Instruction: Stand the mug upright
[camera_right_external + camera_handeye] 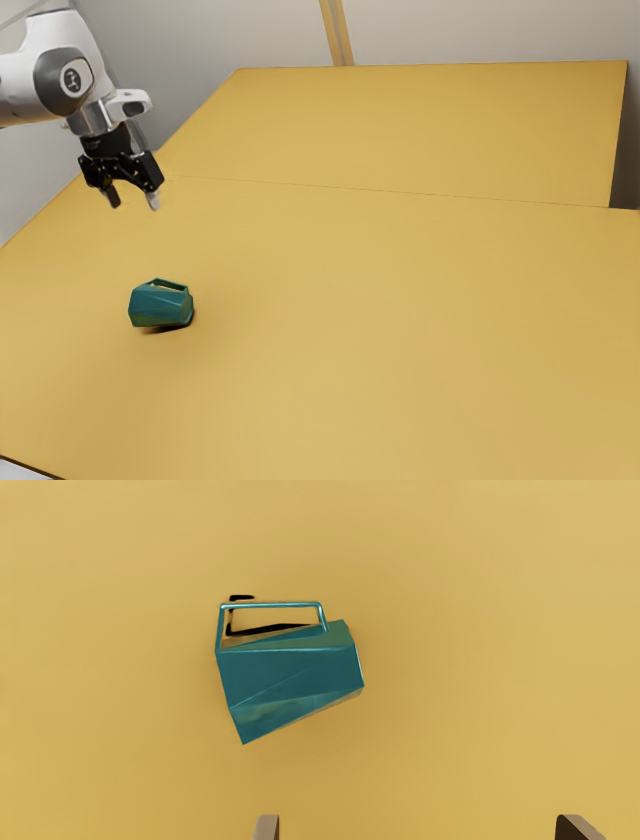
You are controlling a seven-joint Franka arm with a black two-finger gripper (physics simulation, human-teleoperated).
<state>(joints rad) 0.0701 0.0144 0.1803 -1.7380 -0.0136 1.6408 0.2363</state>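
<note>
A teal faceted mug lies on its side on the yellow table, toward the exterior view's left. The black gripper hangs well above the table and apart from the mug, its fingers spread with nothing between them. From the wrist camera the mug appears whole, with its angular loop handle sticking out to one side along the body. The gripper stands open there too, fingertips wide apart and not touching the mug. The inside of the mug is hidden.
The yellow table extends far toward the exterior view's right, with a thin seam across it. Grey walls stand behind it. The table's near edge shows at the exterior view's lower left.
</note>
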